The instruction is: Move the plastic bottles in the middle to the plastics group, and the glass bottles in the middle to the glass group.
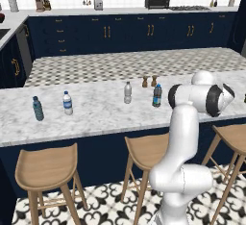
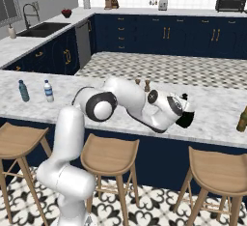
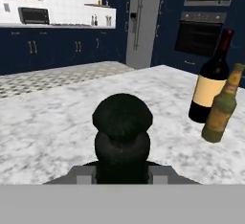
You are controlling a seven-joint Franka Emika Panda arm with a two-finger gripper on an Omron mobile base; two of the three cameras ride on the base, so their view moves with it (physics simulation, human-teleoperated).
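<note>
The squat, glossy black round-bodied bottle (image 3: 122,139) sits pinched in the hand (image 3: 122,173), whose two dark fingers press against its sides; in the hand view its long axis runs straight away from the camera, the rounded end facing forward over the white marbled surface (image 3: 57,122). In the right base view the same black bottle shows at the end of the arm, held low just above the surface and lying roughly level, its long axis pointing toward the right end of the surface. Ahead of it and to the right in the hand view stand a tall dark wine bottle with a cream label (image 3: 211,79) and, just beside it, a smaller olive-green bottle with a tan label (image 3: 221,107), both upright. In the left base view a clear greyish slim bottle (image 1: 127,93) and a dark slim bottle with a blue label (image 1: 157,95) stand upright mid-surface, while a teal-blue slim bottle (image 1: 38,108) and a clear blue-capped bottle with a blue label (image 1: 67,103) stand upright near the left end.
</note>
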